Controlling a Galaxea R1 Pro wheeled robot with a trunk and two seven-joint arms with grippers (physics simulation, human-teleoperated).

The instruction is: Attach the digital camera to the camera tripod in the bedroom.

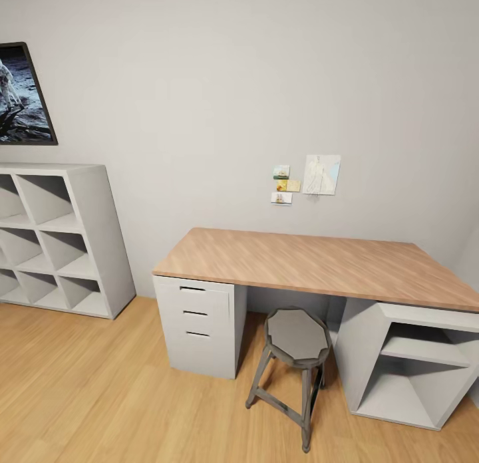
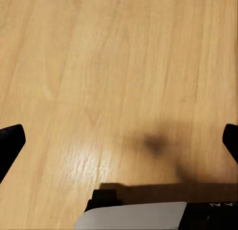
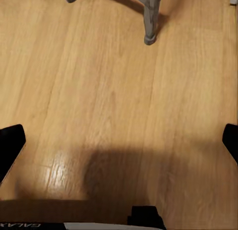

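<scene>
The head view looks across a room with a pale wall and a light wood floor (image 1: 80,390). A wooden-topped desk (image 1: 313,260) stands against the wall, resting on a white drawer unit (image 1: 197,326) and an open white shelf unit (image 1: 412,363) whose compartments hold nothing. A grey stool (image 1: 296,340) stands in front of the desk between the two units. To the left is a white cube shelf (image 1: 56,240), its compartments bare, beneath a framed astronaut picture (image 1: 23,97). Small notes (image 1: 307,179) are pinned above the desk.

The left gripper (image 2: 119,141) hangs over bare floor, fingertips spread wide with nothing between them. The right gripper (image 3: 119,141) is equally wide apart, over floor with the stool's feet ahead. The digital camera and tripod are not to be seen here.
</scene>
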